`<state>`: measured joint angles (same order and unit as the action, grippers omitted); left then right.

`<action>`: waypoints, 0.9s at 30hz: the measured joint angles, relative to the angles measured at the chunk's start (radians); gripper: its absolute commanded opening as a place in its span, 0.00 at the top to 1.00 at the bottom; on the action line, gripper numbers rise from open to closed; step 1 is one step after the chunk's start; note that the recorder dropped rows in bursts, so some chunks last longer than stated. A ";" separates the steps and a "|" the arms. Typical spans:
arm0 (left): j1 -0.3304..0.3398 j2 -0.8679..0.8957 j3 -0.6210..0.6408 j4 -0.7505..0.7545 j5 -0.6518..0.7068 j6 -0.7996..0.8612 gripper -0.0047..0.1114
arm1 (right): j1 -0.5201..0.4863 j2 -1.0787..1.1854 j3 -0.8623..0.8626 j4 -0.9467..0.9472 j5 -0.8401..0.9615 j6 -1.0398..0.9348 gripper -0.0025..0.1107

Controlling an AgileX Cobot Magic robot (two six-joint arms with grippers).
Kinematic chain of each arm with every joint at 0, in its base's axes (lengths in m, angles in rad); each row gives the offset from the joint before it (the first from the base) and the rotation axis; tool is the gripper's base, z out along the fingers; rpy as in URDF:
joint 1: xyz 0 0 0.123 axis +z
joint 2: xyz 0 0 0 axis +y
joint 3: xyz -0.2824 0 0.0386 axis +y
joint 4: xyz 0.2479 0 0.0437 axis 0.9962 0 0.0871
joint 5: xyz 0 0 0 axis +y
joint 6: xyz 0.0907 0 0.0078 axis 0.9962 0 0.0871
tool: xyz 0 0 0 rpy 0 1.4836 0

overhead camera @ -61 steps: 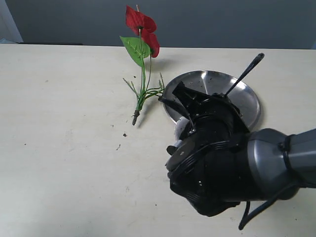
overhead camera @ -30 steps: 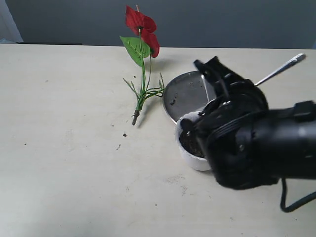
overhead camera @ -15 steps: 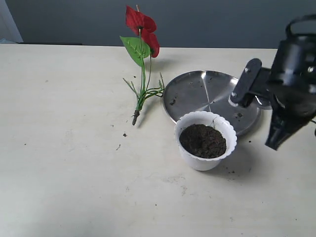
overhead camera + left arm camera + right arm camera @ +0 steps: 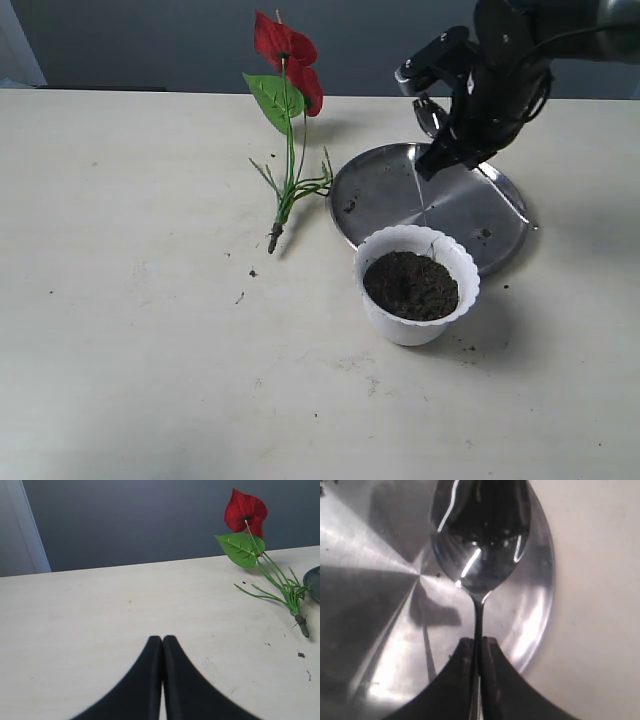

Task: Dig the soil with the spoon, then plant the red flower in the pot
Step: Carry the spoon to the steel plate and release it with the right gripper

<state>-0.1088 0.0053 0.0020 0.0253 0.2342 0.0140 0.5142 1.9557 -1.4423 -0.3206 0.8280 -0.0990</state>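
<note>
A white scalloped pot (image 4: 417,322) full of dark soil (image 4: 411,285) stands in front of the steel plate (image 4: 385,190). The red flower (image 4: 286,48) lies on the table left of the plate, stems toward the front; the left wrist view shows the flower (image 4: 245,511) too. My right gripper (image 4: 462,158) hovers over the plate, shut on the spoon (image 4: 505,198). In the right wrist view the handle runs between the closed fingers of the right gripper (image 4: 478,641), and the spoon's bowl (image 4: 480,535) is over the plate's rim. My left gripper (image 4: 162,639) is shut and empty, high over bare table.
Soil crumbs are scattered on the table (image 4: 150,330) near the flower stems and round the pot. A grey wall runs behind the table's back edge. The plate (image 4: 370,605) carries a few dark specks.
My right arm has moved from in front of the pot and swung to the back right over the plate, carrying the spoon. The pot and soil now show fully.
</note>
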 measured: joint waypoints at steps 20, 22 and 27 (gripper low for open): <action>0.000 0.000 0.000 0.000 0.000 0.000 0.96 | -0.002 0.303 -0.176 0.013 -0.019 -0.024 0.87; 0.000 0.000 0.000 0.000 0.000 0.000 0.96 | -0.002 0.307 -0.176 0.013 -0.028 -0.024 0.81; 0.000 0.000 0.000 0.000 0.000 0.000 0.96 | -0.002 0.307 -0.179 0.013 -0.030 -0.024 0.78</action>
<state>-0.1088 0.0053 0.0020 0.0253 0.2342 0.0140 0.5126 2.2626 -1.6210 -0.3078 0.7977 -0.1231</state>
